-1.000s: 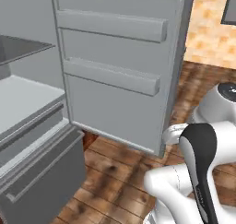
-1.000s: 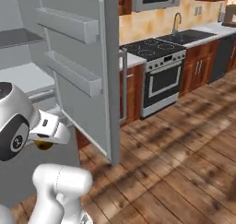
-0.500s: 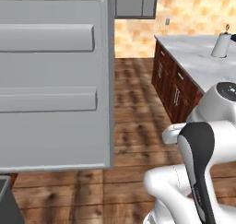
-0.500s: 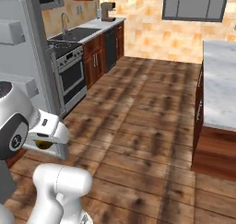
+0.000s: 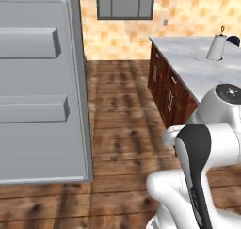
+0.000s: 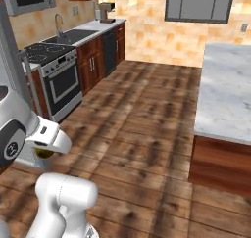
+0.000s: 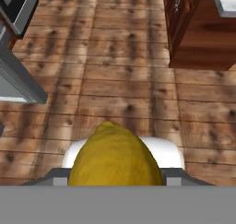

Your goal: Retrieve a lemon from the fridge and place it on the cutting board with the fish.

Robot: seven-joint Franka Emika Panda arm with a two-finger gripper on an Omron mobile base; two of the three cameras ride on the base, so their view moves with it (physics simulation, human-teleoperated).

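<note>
One lemon (image 7: 115, 156), one fridge (image 5: 42, 96), one stove (image 6: 58, 78), one sink (image 6: 73, 36).

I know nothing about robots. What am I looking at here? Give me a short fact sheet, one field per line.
setting: rendered kitchen with a wooden plank floor
held item: lemon, yellow, sitting in the gripper
gripper: closed around the lemon
fridge: fridge door open, its grey inner shelves facing the left base camera
island: marble countertop on dark wood cabinets, to the right
stove: stove with an oven door, along the left wall in the right base view
sink: sink with faucet, beyond the stove
task stage: lemon out of the fridge, not yet set down
</note>
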